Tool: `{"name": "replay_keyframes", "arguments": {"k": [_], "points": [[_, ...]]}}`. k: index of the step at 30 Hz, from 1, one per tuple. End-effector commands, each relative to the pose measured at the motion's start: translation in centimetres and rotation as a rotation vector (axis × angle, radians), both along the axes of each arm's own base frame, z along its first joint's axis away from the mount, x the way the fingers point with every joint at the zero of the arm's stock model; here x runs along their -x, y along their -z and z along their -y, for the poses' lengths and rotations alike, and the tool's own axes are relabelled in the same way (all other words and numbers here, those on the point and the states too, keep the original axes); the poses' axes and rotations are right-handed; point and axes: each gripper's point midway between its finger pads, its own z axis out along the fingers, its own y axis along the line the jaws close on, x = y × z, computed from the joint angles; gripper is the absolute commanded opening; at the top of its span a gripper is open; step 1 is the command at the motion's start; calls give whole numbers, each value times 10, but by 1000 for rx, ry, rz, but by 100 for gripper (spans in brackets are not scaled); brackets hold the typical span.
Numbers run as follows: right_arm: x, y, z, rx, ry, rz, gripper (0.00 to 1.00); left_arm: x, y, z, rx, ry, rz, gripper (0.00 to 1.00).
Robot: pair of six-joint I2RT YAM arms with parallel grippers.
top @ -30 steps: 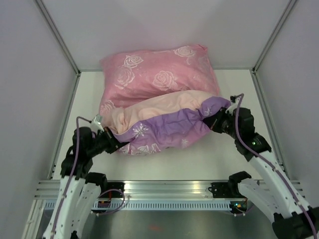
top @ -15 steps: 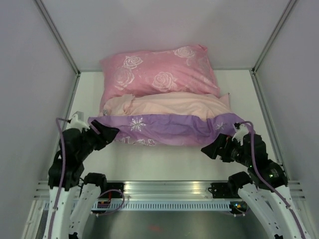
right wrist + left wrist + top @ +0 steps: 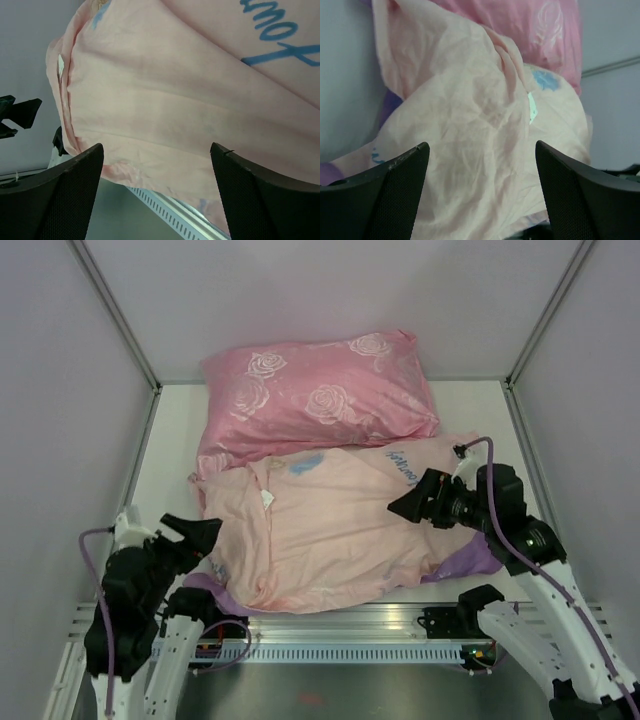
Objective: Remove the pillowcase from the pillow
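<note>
The pillowcase (image 3: 330, 530) lies spread on the table, pale pink inside up, with purple edges showing at its near left and right corners. Blue print shows through it (image 3: 270, 30). The pillow is hidden; I cannot tell if it is inside the case. My left gripper (image 3: 205, 532) is open at the case's near left corner, with crumpled pink fabric (image 3: 470, 150) beyond its empty jaws (image 3: 481, 145). My right gripper (image 3: 410, 498) is open above the case's right part, and the fabric (image 3: 175, 100) fills its view with nothing between the fingers (image 3: 156, 146).
A pink rose-patterned pillow (image 3: 310, 390) lies at the back, touching the case's far edge, also in the left wrist view (image 3: 545, 30). White walls enclose the table on three sides. The metal rail (image 3: 340, 615) runs along the near edge, just under the case's hem.
Both grippers have opened and let go of the pillowcase. It has dropped and spread out, pale side up. The left arm drew out toward the left wall; the right moved over the case.
</note>
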Motion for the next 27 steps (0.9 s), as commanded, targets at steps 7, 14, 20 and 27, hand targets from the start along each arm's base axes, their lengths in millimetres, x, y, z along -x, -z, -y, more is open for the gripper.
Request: {"name": "replay_keyframes", "arguments": {"k": [7,14,20,27], "points": [[-36,-28,-90,24,-110,98,92,-36,-6,62,-61,423,-66,73],[-21,14,-162,129,-179,72,92,-57,1,73,-86,515,-168,74],[-21,47,-186,158,-195,32,93,-72,17,82,-128,571,-241,84],[-44,101,-149,189,-18,-53,94,-77,67,87,-185,540,-354,40]]}}
